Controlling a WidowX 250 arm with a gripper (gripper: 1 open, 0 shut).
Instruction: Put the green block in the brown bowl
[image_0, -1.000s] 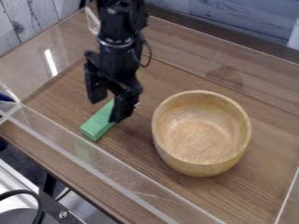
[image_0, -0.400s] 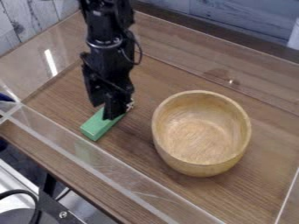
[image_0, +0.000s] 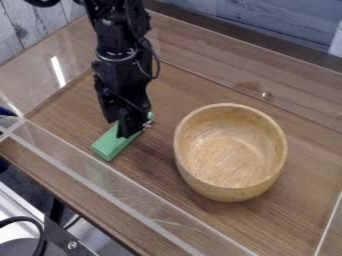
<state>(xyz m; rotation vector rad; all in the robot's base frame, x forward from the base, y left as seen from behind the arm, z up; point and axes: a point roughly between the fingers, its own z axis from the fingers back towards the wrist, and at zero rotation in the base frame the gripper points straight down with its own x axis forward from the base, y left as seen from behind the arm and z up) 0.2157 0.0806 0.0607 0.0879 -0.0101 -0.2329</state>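
On wooden table (image_0: 254, 75), left of centre: gripper (image_0: 126, 123) pointed straight down over far end of green block (image_0: 119, 140). Fingers straddled block's far end; whether spread or clamped on it, could not tell. Block lay flat on table. Brown bowl (image_0: 231, 151) sat right of block, apart.

The green block (image_0: 116, 141) at centre left of the frame is a solid bright green with no markings. The brown bowl (image_0: 231, 151) at lower right is pale tan wood, with fine grain lines streaking its inside. The tool (image_0: 124, 120) and its arm, at upper left, are black. The table (image_0: 254, 75) is a mid-brown wood with long darker grain streaks.
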